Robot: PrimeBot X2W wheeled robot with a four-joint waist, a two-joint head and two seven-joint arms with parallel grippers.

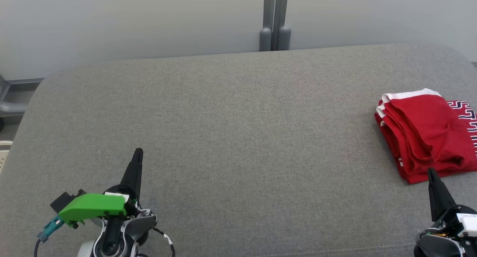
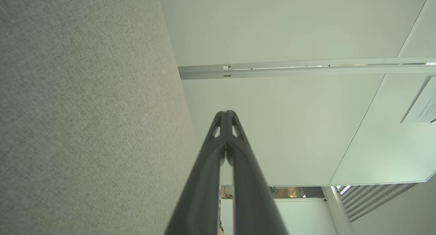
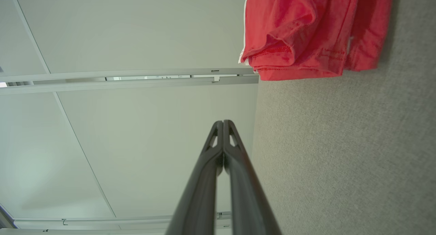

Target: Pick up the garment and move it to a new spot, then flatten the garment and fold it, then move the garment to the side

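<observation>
— Grey woven upholstery (image 1: 238, 137) spans the head view, with pale wall panels (image 1: 130, 22) behind it. Where's the garment (image 1: 425, 134)?

— Just beyond the tips of the right gripper (image 1: 431, 172). It's folded into a compact red stack with a white hem, close to the cushion's right edge. It lies far off to the right of the left gripper (image 1: 138, 152), well apart from it.

— Is either one holding anything?

— No. Both pairs of fingers are pressed together and empty.

— Left wrist view?

— The fingers meet at the tips with nothing between them. Grey fabric runs along their left side, and white partition panels (image 2: 289, 30) lie ahead.

— Right wrist view?

— Closed, bare fingers again. The folded layers lie ahead and to the right of the tips, apart from them, resting on the grey fabric. Their stitched hems are stacked fairly neatly.

— So how far along is it?

— Nearly finished, I'd judge. The folding looks done and the stack sits off to one side. I can't say whether that is its final spot. If it isn't, one last sideways shift is all that remains.
</observation>
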